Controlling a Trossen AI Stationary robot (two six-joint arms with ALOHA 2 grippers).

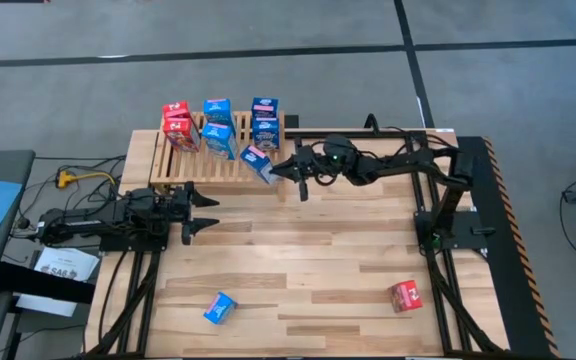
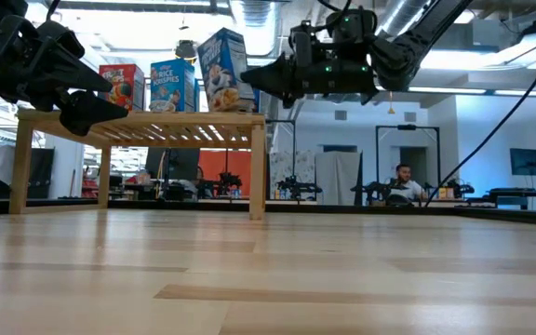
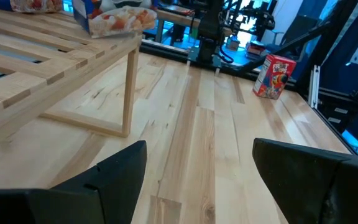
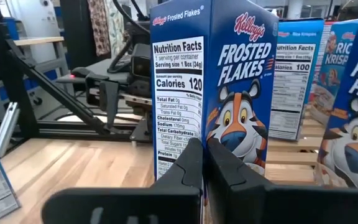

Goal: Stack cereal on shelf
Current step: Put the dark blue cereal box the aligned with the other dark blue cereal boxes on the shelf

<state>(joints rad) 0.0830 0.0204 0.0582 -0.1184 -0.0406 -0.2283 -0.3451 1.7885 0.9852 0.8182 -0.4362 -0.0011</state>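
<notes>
Cereal boxes crowd the far shelf (image 1: 218, 160): from overhead I count about seven on or at its slats, two red at the left, blue ones beside them, and a tilted blue box (image 1: 258, 163) at the right edge. My right claw (image 1: 290, 170) sits just beside that box, pressed together and empty. My left claw (image 1: 203, 212) waits spread, near the shelf's front. A blue box (image 1: 220, 307) and a red box (image 1: 405, 295) lie on the near counter (image 1: 308, 260), so two remain, I judge.

At counter level, boxes stand on the shelf; the rest are hidden.

Left wrist: spread fingers (image 3: 110, 174), nothing between them.

Right wrist: a Frosted Flakes box (image 4: 210, 87) fills the frame; whether it rests squarely I can't make out.
</notes>
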